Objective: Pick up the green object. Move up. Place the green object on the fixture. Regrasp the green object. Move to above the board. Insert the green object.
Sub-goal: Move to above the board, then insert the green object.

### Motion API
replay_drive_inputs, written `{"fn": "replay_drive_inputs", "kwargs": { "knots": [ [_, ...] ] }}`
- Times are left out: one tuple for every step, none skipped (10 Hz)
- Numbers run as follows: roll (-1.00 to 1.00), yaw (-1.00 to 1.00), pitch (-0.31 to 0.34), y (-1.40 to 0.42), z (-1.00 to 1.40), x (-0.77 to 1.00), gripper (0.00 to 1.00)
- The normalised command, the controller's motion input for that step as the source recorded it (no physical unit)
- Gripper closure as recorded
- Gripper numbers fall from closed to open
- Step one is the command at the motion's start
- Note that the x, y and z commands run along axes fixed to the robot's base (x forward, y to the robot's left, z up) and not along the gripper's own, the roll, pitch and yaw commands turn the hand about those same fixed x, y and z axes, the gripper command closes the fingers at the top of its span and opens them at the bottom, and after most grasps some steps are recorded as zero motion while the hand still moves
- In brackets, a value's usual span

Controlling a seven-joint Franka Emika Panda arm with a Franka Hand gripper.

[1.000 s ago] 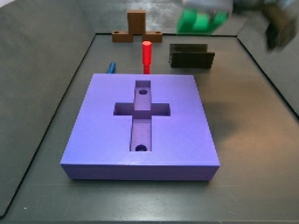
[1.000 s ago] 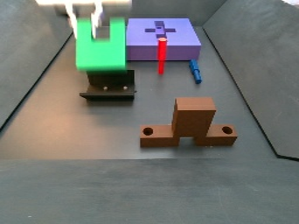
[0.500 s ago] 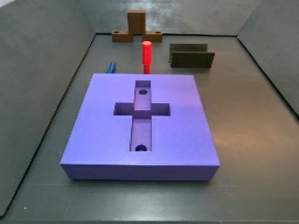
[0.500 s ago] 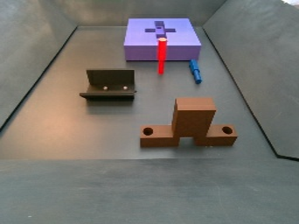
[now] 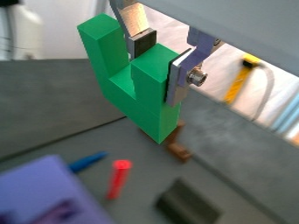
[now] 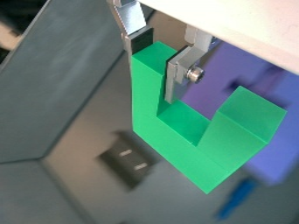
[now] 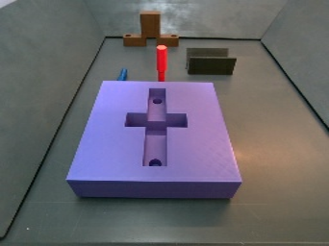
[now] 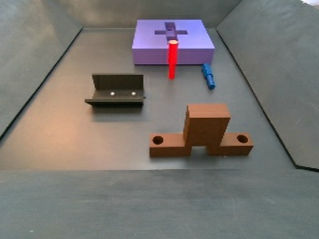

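Note:
In both wrist views my gripper (image 5: 160, 59) (image 6: 159, 59) is shut on one arm of the bright green object (image 5: 128, 83) (image 6: 193, 140), held high above the floor. Neither the gripper nor the green object shows in either side view. The dark fixture (image 7: 211, 62) (image 8: 116, 91) stands empty on the floor; it also shows far below in the wrist views (image 5: 187, 206) (image 6: 128, 159). The purple board (image 7: 161, 135) (image 8: 174, 39) lies flat with its cross-shaped recess empty, and its edge shows in the wrist views (image 5: 35, 192) (image 6: 239, 70).
A red peg (image 7: 162, 62) (image 8: 173, 56) stands upright by the board's edge. A small blue piece (image 7: 123, 73) (image 8: 208, 75) lies beside it. A brown inverted-T-shaped stand (image 7: 150, 31) (image 8: 203, 131) stands apart. Grey walls ring the floor.
One second ago the gripper and green object showed at the top of both side views, above the fixture. They have risen out of those views; the floor pieces have not moved.

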Motion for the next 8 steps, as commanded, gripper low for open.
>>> {"fn": "replay_drive_inputs", "kwargs": {
  "knots": [
    [-1.0, 0.01, 0.013, -0.82, 0.1, -0.87, 1.0],
    [-1.0, 0.0, 0.017, -0.46, 0.05, -0.52, 1.0],
    [-1.0, 0.0, 0.021, -0.21, 0.04, -0.24, 1.0],
    [-1.0, 0.0, 0.005, -0.12, 0.01, -0.16, 1.0],
    [-0.85, 0.0, -0.007, -0.08, 0.01, -0.14, 1.0],
    [-0.47, 0.0, -0.035, -0.01, 0.01, -0.1, 1.0],
    [-0.33, 0.0, -0.044, 0.01, 0.0, -0.08, 1.0],
    [0.0, 0.0, 0.0, -0.02, 0.0, 0.0, 1.0]
  ]
}}
